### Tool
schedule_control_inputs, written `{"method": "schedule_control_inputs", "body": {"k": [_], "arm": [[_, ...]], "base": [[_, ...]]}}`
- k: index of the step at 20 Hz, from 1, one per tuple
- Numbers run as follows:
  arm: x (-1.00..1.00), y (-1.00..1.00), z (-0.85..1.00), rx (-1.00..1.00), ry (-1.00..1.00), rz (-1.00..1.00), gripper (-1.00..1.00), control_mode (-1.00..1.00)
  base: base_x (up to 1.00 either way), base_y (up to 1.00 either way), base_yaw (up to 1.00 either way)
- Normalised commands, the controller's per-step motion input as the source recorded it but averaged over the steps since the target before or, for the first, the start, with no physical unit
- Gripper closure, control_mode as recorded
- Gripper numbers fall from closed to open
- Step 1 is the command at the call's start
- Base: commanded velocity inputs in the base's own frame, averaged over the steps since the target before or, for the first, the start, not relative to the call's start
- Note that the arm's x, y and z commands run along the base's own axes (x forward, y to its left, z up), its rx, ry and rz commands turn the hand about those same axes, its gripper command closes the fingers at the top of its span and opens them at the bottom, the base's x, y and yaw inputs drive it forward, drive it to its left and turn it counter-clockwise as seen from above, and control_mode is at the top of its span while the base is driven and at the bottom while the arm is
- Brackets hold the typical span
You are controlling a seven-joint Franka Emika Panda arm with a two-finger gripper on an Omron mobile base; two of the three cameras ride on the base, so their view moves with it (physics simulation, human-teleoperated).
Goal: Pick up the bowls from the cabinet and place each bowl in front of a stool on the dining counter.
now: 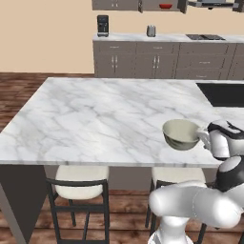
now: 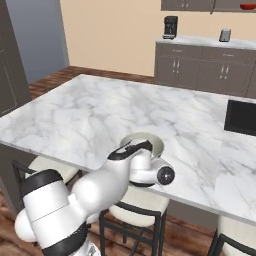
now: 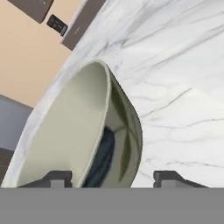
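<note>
Item: grey-green bowl (image 1: pixel 181 134) on the dining counter (image 1: pixel 105 119) near its front edge, above a cream-seated stool (image 1: pixel 177 177), its rim between the parted fingers of my gripper (image 3: pixel 112 178), jaws spread wide.

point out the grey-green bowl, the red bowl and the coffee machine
grey-green bowl (image 1: pixel 181 135), left base view, on its cream inside near the middle.
red bowl (image 1: pixel 165 6), left base view, on its side, up in the open cabinet.
coffee machine (image 1: pixel 102 25), left base view, on its dark front.
</note>
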Motion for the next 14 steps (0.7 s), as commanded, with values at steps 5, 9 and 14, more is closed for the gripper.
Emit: {"method": "schedule_control_inputs", "body": {"k": [5, 9, 14], "arm": [[-0.20, -0.23, 0.96, -0.02, -0.07, 0.16, -1.00, -1.00], [-0.22, -0.20, 1.00, -0.11, -0.07, 0.21, -1.00, -1.00], [-0.66, -0.03, 1.00, -0.17, 0.05, 0.21, -1.00, -1.00]], "base": [[0.00, 0.00, 0.00], [0.00, 0.00, 0.00], [0.00, 0.00, 0.00]]}}
